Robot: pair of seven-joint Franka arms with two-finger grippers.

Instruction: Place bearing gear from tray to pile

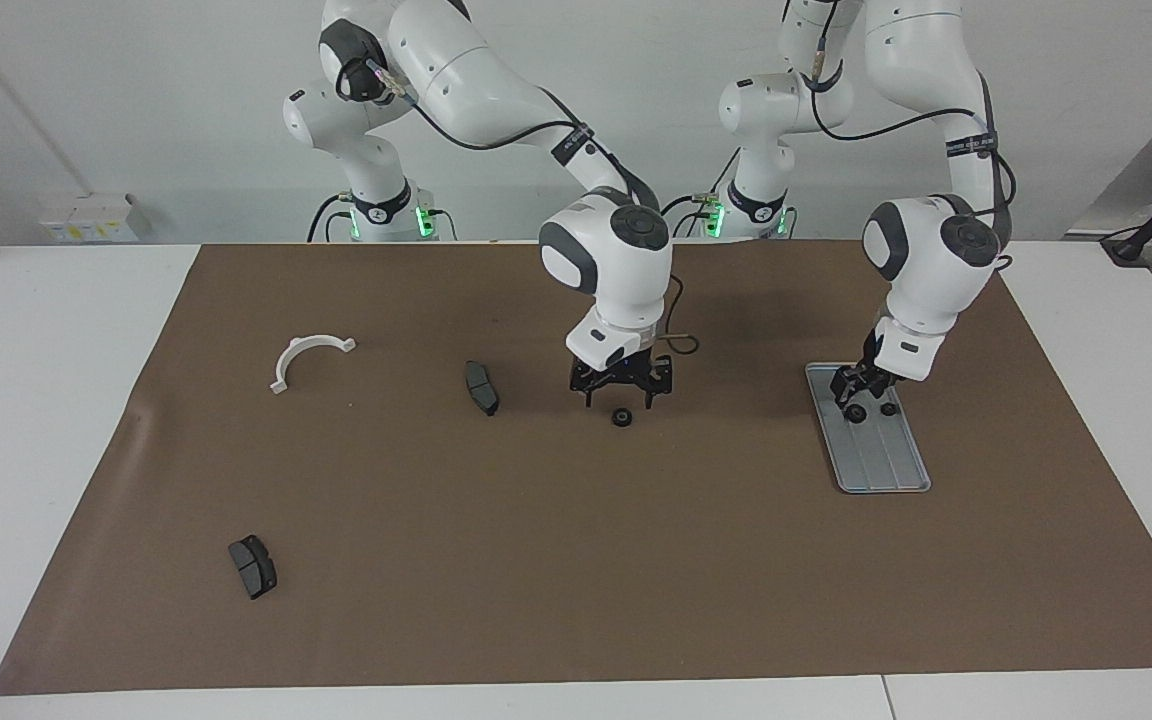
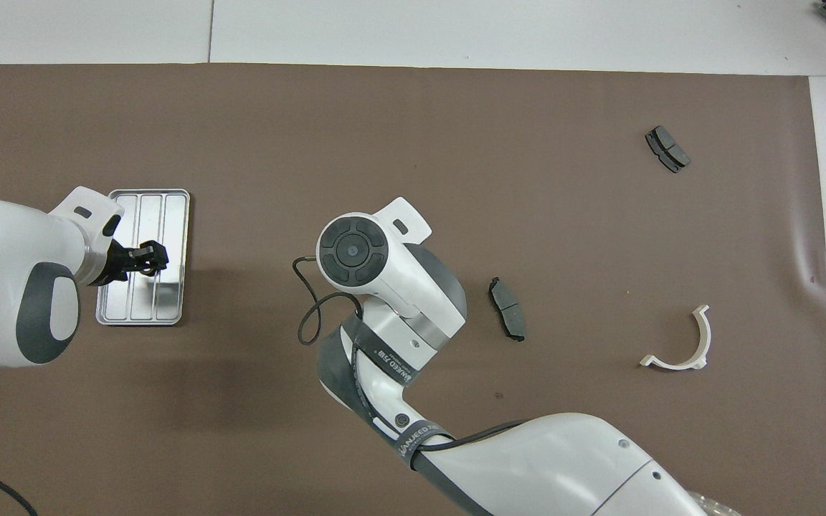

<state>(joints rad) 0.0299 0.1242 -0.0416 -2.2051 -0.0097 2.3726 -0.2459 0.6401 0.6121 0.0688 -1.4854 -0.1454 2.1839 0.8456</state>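
Item, gear point(image 1: 622, 417): lies on the worktop point(image 1: 576, 560) under our right tool point(image 1: 620, 396), spread; tray point(image 1: 881, 470) holds more by our left tool point(image 1: 854, 398), state untold; we lower towards it.

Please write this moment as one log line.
left hand: down in tray by two gears | right hand: open above gear on mat | bracket, two pads: untouched

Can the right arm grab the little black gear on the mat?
Probably yes. The right gripper hangs open just above the small black gear on the brown mat, and nothing lies between them.
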